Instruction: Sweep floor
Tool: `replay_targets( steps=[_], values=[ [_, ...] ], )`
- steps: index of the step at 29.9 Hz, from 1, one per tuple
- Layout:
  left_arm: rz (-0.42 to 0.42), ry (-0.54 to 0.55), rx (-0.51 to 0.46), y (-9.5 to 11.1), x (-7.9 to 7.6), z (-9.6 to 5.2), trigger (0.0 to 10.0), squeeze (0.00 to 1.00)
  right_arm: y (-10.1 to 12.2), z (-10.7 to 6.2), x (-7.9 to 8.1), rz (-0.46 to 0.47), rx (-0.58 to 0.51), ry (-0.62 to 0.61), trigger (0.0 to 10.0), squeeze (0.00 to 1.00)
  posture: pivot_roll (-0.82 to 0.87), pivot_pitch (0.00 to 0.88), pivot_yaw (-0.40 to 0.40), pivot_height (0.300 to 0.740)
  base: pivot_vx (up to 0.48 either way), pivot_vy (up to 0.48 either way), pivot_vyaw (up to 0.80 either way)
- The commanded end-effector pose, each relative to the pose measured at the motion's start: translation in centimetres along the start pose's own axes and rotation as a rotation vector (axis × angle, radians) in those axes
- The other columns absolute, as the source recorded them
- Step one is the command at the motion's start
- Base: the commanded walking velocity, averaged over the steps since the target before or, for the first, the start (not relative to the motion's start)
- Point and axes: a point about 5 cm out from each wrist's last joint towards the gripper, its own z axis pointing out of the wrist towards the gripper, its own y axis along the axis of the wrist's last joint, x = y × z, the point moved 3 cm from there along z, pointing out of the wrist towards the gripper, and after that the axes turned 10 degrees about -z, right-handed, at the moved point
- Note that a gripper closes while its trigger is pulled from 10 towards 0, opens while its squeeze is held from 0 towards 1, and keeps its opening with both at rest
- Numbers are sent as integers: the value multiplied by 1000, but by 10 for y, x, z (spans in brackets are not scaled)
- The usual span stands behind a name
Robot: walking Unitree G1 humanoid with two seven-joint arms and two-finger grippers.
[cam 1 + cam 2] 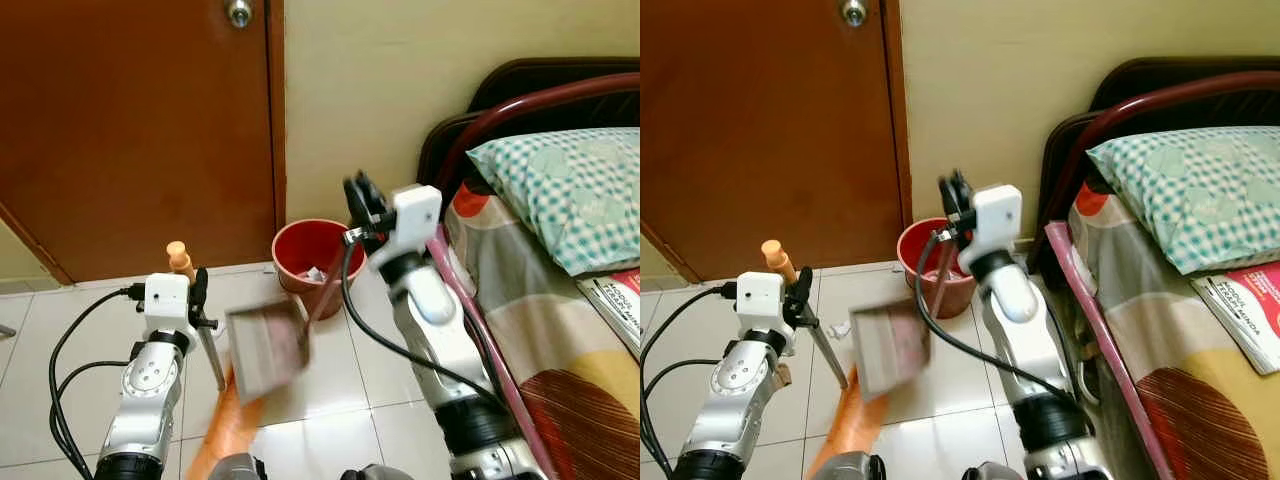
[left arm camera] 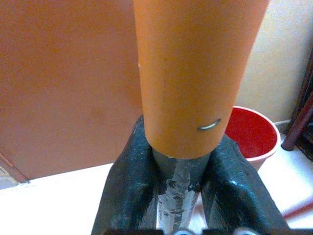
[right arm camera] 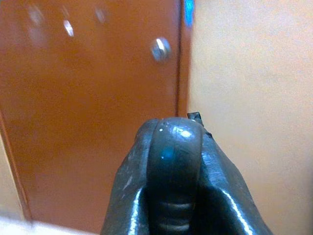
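**Left eye view: dustpan tilts beside the red bin**

Left eye view: our right hand (image 1: pixel 362 200) holds the dustpan's (image 1: pixel 265 350) long handle, the blurred pan just short of the red bin (image 1: pixel 315 250). Our left hand (image 1: pixel 198 295) clamps the broom (image 1: pixel 180 258).

Left wrist view: fingers (image 2: pixel 128 196) closed round its shaft.

Right wrist view: fingers (image 3: pixel 171 161) wrapped on a dark grip.

the left gripper (image 2: pixel 178 188) has its two black fingers (image 2: pixel 129 181) pressed against a grey metal broom shaft (image 2: pixel 177 188), just under the orange handle grip (image 2: pixel 195 68) that rises close before the camera. behind stand a brown door (image 2: pixel 63 88) and a cream wall (image 2: pixel 286 58), with a red bucket (image 2: pixel 252 132) on the pale floor (image 2: pixel 54 200).
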Motion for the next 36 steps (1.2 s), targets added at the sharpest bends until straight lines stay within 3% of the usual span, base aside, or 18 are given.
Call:
replay_targets(
  steps=[1, 2, 7, 10, 14, 15, 18, 24, 25, 28, 32, 36],
  values=[
    [24, 2, 90, -18, 5, -7, 10000, 0, -10, -8, -21, -8, 51, -90, 10000, 0, 46, 46, -40, 740, 0, 0, 0],
    [24, 2, 90, -18, 5, -7, 10000, 0, -10, -8, -21, -8, 51, -90, 10000, 0, 46, 46, -40, 740, 0, 0, 0],
    [25, -20, 111, -19, 4, -9, 10000, 0, -47, -37, -65, 38, 243, -310, 10000, 0, 43, 52, -32, 740, 0, 0, 0],
    [33, -11, 95, -17, 5, -9, 10000, 0, -60, -52, -82, 73, 301, -396, 10000, 0, 41, 53, -31, 740, 0, 0, 0],
    [25, 2, 47, -7, 6, -7, 10000, 0, -64, -55, -84, 37, 319, -380, 10000, 0, 40, 54, -29, 740, 0, 0, 0],
    [30, 1, 11, 0, 4, -5, 10000, 0, -65, -54, -81, -14, 323, -344, 10000, 0, 40, 54, -29, 740, 0, 0, 0],
    [41, -9, -60, 15, 1, -1, 10000, 0, -68, -54, -78, -23, 340, -335, 10000, 0, 40, 54, -29, 740, 0, 0, 0],
    [55, -5, -84, 24, -3, 7, 10000, 0, -76, -58, -88, -60, 396, -395, 10000, 0, 40, 54, -29, 740, 0, 0, 0],
    [69, -14, -92, 26, -6, 10, 10000, 0, -77, -61, -92, -108, 421, -411, 10000, 0, 35, 57, -28, 740, 0, 0, 0],
    [88, -35, -122, 33, -16, 18, 10000, 0, -80, -65, -100, -125, 445, -452, 10000, 0, 35, 59, -35, 740, 0, 0, 0],
    [108, -168, -151, 48, -51, 35, 10000, 0, -85, -72, -114, -150, 492, -526, 10000, 0, 29, 59, -39, 740, 0, 0, 0],
    [116, -303, -173, 54, -75, 40, 10000, 0, -87, -73, -118, -139, 508, -557, 10000, 0, 27, 60, -39, 740, 0, 0, 0]
  ],
)
